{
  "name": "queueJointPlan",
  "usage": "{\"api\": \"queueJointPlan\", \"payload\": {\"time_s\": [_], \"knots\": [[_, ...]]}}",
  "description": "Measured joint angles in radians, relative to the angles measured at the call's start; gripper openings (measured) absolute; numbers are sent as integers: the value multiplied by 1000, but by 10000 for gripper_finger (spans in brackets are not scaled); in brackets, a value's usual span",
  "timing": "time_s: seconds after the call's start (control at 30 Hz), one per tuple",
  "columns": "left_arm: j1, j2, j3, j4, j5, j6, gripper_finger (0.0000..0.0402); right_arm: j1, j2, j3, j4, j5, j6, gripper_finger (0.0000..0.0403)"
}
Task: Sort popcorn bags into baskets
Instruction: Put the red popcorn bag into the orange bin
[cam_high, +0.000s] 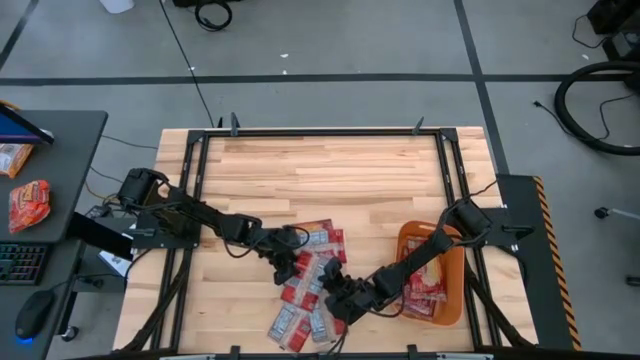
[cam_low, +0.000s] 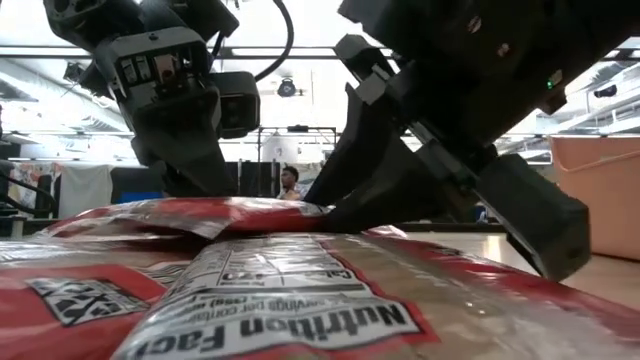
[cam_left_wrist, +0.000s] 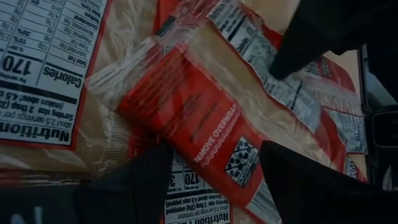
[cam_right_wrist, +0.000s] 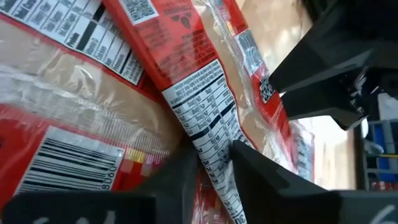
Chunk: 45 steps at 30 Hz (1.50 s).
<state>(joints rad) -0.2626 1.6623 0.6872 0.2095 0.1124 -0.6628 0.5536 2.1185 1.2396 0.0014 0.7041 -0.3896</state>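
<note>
Several red popcorn bags (cam_high: 310, 285) with cream panels lie overlapping in a pile near the table's near edge. More bags lie in the orange basket (cam_high: 455, 250) to the pile's right, seen as a wall (cam_low: 600, 180) in the low view. My left gripper (cam_left_wrist: 214, 180) is open over the pile's far left part (cam_high: 288, 262). Its fingers stand on either side of a red bag (cam_left_wrist: 205, 134); I cannot tell whether they touch it. My right gripper (cam_right_wrist: 214, 168) is down on the pile's middle (cam_high: 335, 298), closing on a bag. My right gripper is about to pinch a popcorn bag between its two fingers, on the raised strip that carries the nutrition print (cam_right_wrist: 208, 140). The fingers (cam_low: 340, 205) come slanting down from above on the table's right. The bag still lies on the other bags of the pile.
Black frame rails (cam_high: 190, 200) run along the table's left, right and far edges. The far half of the wooden top (cam_high: 320, 175) is bare. A grey side table (cam_high: 60, 150) on the left holds another bag (cam_high: 28, 205). A person (cam_low: 290, 182) stands far behind the table.
</note>
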Motion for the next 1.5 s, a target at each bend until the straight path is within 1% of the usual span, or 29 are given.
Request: {"api": "queueJointPlan", "payload": {"time_s": [0.17,0.33,0.4,0.5,0.7,0.83,0.97,1.1,1.27,1.5], "knots": [[0,0,0,-1,-1,6,247,7,0,0,42,13,-64,69],[10,-18,-1,-8,1,72,247,7,-5,0,38,13,-51,19],[17,-50,-1,-18,-5,100,247,9,-20,0,17,14,-28,12],[20,-116,0,-48,-40,151,247,14,-68,0,-43,40,33,18],[-5,-233,0,-168,-219,253,247,15,-195,0,-234,39,235,11],[-22,-267,0,-202,-292,304,247,6,-283,0,-322,-9,432,10],[-28,-278,0,-210,-309,361,247,-5,-387,0,-391,-70,657,10],[-33,-284,1,-228,-320,406,247,-10,-496,0,-443,-118,833,10],[-35,-279,0,-270,-321,428,247,-2,-629,0,-487,-188,990,11],[-34,-272,-3,-272,-322,494,247,1,-775,0,-597,-257,1202,11]]}}
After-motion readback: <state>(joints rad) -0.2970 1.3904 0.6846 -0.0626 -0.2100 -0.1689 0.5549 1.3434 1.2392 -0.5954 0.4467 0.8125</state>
